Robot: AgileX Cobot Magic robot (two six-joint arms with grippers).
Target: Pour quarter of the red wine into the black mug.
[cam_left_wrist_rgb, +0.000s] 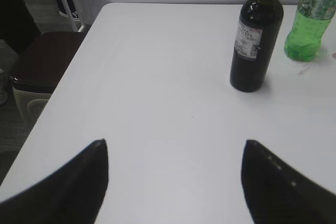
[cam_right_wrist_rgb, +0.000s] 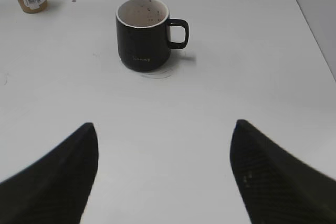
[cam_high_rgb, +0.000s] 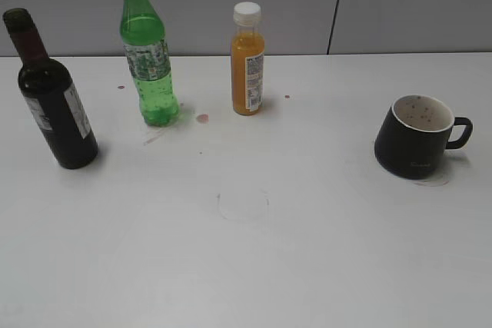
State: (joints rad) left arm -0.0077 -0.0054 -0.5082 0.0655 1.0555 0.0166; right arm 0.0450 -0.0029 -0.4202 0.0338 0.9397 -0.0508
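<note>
**A:** Run me across the table, left side first.

**B:** Farthest left stands the red wine (cam_high_rgb: 50, 94), upright, its neck wrapped in dark foil and its white label turned toward the middle. I can't tell whether it is still sealed. Just beside it is the green bottle (cam_high_rgb: 147, 55), then the orange juice bottle (cam_high_rgb: 247, 59), with a few reddish spots on the white table (cam_high_rgb: 246, 266) around them. Well apart, on the right, sits the black mug (cam_high_rgb: 419, 137), handle pointing right, its white inside speckled red but holding no liquid that I can see.

**A:** And your grippers?

**B:** My left gripper (cam_left_wrist_rgb: 175, 174) hangs over bare table, jaws spread wide, nothing between them, the wine ahead and a little to the right. My right gripper (cam_right_wrist_rgb: 164, 169) is the same: parted, empty, with the mug ahead and slightly left of centre.

**A:** So which step is this?

**B:** The very start, I'd say. Nothing is grasped, nothing poured.

**A:** What does the next move need?

**B:** My left arm should go forward and close round the wine's body, below the shoulder, without knocking the green bottle. Then the wine must travel right to the mug, or my right gripper brings the mug nearer. The tilt will want care: only a quarter goes in.
</note>
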